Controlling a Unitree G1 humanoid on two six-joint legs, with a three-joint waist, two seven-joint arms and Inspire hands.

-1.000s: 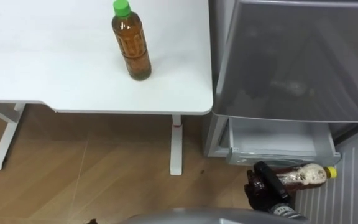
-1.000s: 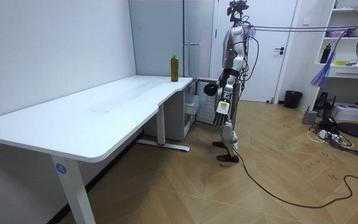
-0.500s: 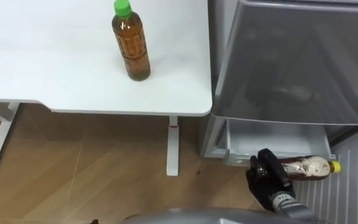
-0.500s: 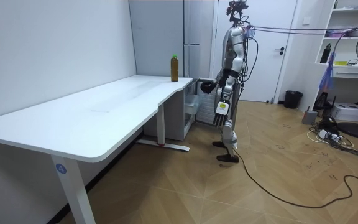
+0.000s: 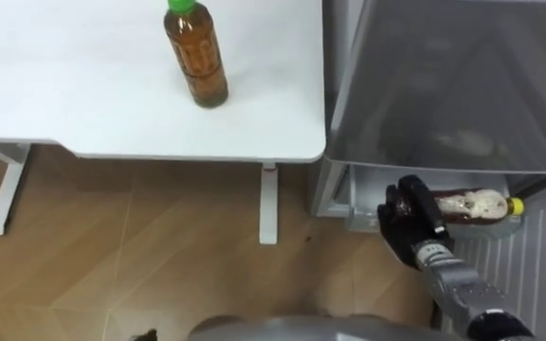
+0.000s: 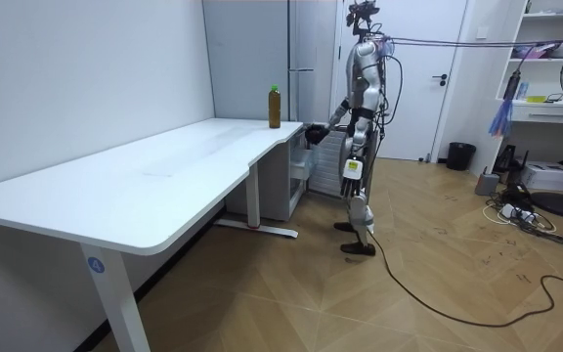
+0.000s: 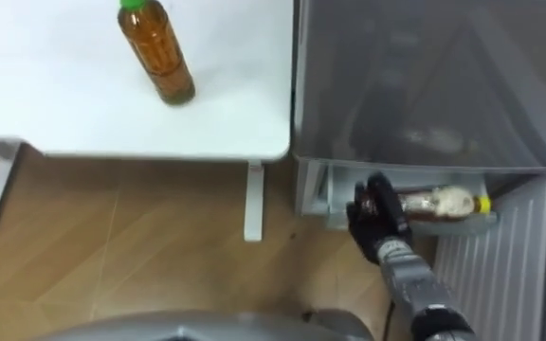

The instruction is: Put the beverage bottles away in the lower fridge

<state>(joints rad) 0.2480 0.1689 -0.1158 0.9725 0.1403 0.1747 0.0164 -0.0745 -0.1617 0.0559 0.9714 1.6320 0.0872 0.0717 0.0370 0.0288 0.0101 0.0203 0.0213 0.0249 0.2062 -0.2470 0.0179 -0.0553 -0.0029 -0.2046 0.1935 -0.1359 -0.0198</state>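
Observation:
A brown drink bottle with a yellow cap (image 5: 474, 205) lies on its side in my right hand (image 5: 408, 216), whose fingers are curled round its bottom end. Bottle (image 7: 439, 204) and hand (image 7: 375, 213) are at the mouth of the open lower fridge compartment (image 5: 360, 189), with the cap pointing right. A second bottle of brown tea with a green cap (image 5: 197, 59) stands upright on the white table (image 5: 83, 104), near its right edge (image 6: 275, 107). In the room view my left hand (image 6: 347, 172) hangs at my side.
The grey fridge (image 6: 291, 68) stands against the table's right end, and its upper front (image 5: 444, 85) overhangs the lower compartment. A white ribbed door panel (image 5: 538, 275) stands open at the lower right. Wooden floor (image 5: 140, 256) and the table leg (image 5: 268, 204) lie to the left.
My right hand has lifted the yellow-capped bottle up and forward to the lower compartment's mouth. The tea bottle has stayed put.

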